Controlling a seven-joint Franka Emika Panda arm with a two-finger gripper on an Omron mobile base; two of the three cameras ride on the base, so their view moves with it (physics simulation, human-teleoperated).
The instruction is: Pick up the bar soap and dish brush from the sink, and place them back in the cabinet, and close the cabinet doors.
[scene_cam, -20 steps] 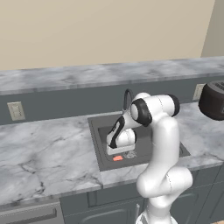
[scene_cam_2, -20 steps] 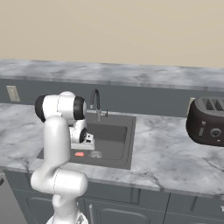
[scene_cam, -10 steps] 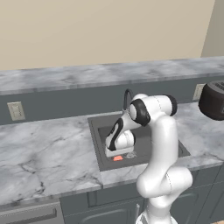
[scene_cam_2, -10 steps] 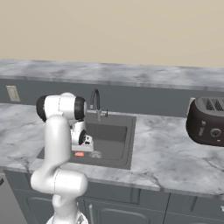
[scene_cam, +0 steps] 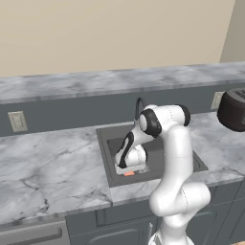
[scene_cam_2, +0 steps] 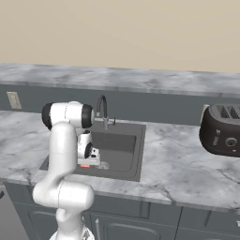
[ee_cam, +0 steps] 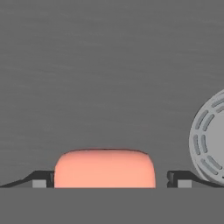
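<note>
- Hand view puts the sink (ee_cam: 109,65) floor directly beneath the end effector (ee_cam: 108,180), its drain (ee_cam: 210,138) off to one side.
- End effector is spread wide, grasping nothing, fingertips (ee_cam: 41,179) flanking the bar soap (ee_cam: 105,168).
- Bar soap looks light, rigid, probably slippery; pinch across its flat sides, mid-length.

Bar soap (ee_cam: 105,168) sits between the wide-apart tool (ee_cam: 107,179) tips beside the drain (ee_cam: 209,140).

I see the bar soap (ee_cam: 105,168) and the drain (ee_cam: 210,140) beside it cut off by the hand view's edges.
</note>
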